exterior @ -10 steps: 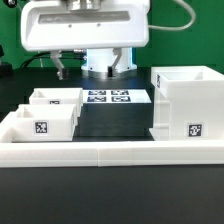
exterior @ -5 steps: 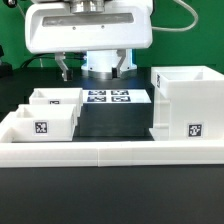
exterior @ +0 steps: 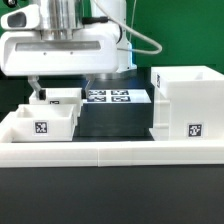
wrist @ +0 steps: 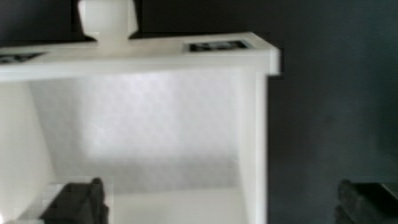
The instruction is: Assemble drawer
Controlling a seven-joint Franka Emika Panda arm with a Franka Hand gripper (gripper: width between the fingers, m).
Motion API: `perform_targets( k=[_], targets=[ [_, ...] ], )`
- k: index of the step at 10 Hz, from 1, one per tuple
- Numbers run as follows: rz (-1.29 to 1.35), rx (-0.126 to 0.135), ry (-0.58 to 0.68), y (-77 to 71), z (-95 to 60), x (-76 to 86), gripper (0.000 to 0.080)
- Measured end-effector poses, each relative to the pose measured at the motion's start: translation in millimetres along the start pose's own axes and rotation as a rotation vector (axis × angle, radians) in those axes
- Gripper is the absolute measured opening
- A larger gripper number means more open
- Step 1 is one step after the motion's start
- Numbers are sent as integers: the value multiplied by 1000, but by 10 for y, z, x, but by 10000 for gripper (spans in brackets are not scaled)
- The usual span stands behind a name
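While the pincer (wrist: 222, 203) hangs with its two dark fingers (wrist: 79, 200) spread wide and nothing gripped between them, it frames a small white plastic open-top tray (wrist: 151, 120) from above. One finger shows over the tray's hollow, the other over the dark table (wrist: 338, 100) beyond a side wall. The spread thus appears to straddle that wall, a stance suited to pinching a thin edge. The tray's round knob (wrist: 105, 20) projects from its tagged front face, away from the fingers. In the exterior view the arm's head stands over the rear tray (exterior: 58, 97) of two at that view's left, with the front tray (exterior: 40, 122) just beside it; the tray under the wrist camera is probably the rear one. The tall white boxy housing (exterior: 185, 100) waits well apart at that view's right, opening upward, which leaves room for the approach. A marker board (exterior: 108, 97) lies between them, and a long low white wall (exterior: 110, 150) runs along the front, likely a stop for squaring parts.
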State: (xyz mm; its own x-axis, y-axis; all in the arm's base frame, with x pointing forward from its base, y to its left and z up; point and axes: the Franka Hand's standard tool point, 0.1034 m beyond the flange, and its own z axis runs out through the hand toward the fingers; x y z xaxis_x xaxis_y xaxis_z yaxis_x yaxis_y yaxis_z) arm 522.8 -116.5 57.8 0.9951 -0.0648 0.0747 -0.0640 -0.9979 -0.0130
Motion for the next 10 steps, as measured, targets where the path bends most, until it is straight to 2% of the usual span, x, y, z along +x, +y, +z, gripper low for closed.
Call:
perform_targets(
  k=[2,3,5,7,10],
  targets=[
    [-2,-28,6,48,181,-57,649],
    [-7,-36,13,-1,247,-62,649],
    [-21,-34,18,-138,288,-48,649],
    [-24,-42,24,-196,407,-68,649],
    [-28,-50,25,-190,489,-98,649]
  ],
)
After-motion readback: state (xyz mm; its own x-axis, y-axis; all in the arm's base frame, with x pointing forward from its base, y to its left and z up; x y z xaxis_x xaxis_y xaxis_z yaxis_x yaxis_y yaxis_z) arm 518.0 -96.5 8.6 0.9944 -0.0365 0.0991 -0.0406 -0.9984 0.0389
